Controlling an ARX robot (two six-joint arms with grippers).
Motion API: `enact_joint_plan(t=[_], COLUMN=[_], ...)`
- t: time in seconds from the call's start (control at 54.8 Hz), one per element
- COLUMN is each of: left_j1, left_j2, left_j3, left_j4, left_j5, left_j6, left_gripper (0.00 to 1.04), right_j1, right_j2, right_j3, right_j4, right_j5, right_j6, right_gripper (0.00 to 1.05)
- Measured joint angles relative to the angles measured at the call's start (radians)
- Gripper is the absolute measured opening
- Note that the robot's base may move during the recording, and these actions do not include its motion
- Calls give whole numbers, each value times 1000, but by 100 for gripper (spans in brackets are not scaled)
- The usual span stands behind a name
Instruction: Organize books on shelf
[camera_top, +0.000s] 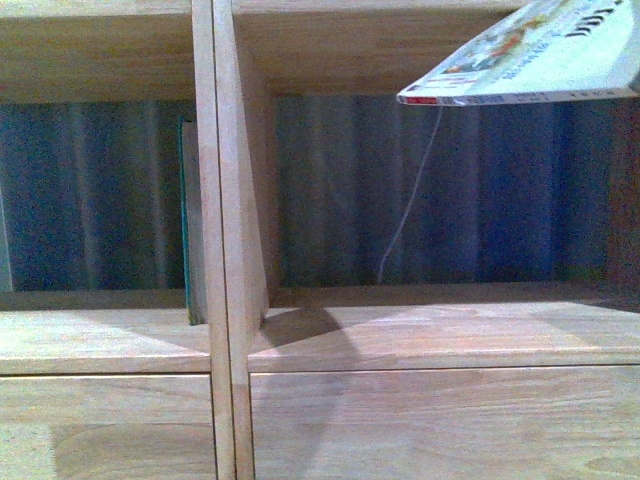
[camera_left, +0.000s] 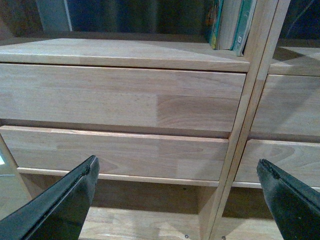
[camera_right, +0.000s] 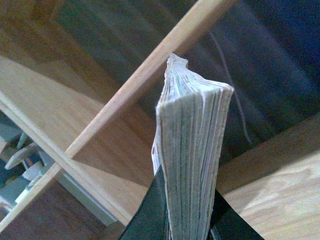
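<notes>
— What is closest to the cameras?

— The right gripper. Its black fingers are clamped on the white paperback, one on each cover, and the page edges point toward the wrist.

— And the left gripper?

— Spread wide, nothing between its jaws. It faces the shelf's drawer fronts, well apart from both books.

— Where does the paperback sit in the front view?

— At about one o'clock, in the air before the right column. It is tilted, its low corner toward eight o'clock, and it is well clear of the board below. Whether it has passed the shelf's front edge I cannot tell.

— The other book?

— The teal book stands upright at nine o'clock, in the left column of the shelf. It rests on the board and touches the divider. The left wrist view shows its teal cover against that same upright, above the drawers.

— So the two books are apart?

— Yes, the divider stands between them.

— And furthest back?

— A thin white cord hangs behind the right compartment, before a blue backdrop.
</notes>
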Motion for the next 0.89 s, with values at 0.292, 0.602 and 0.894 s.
enact_joint_plan(t=[0.292, 0.602, 0.894], left_j1=[0, 0, 0], left_j2=[0, 0, 0], left_j3=[0, 0, 0], left_j4=[0, 0, 0], left_j5=[0, 0, 0], left_j6=[0, 0, 0], left_gripper=[97, 97, 97], right_j1=[184, 280, 363], right_j2=[38, -83, -56], right_j3=[49, -45, -32], right_j4=[14, -10, 2], right_j5=[64, 107, 90], right_j6=[-67, -134, -187], right_gripper=[7, 7, 7])
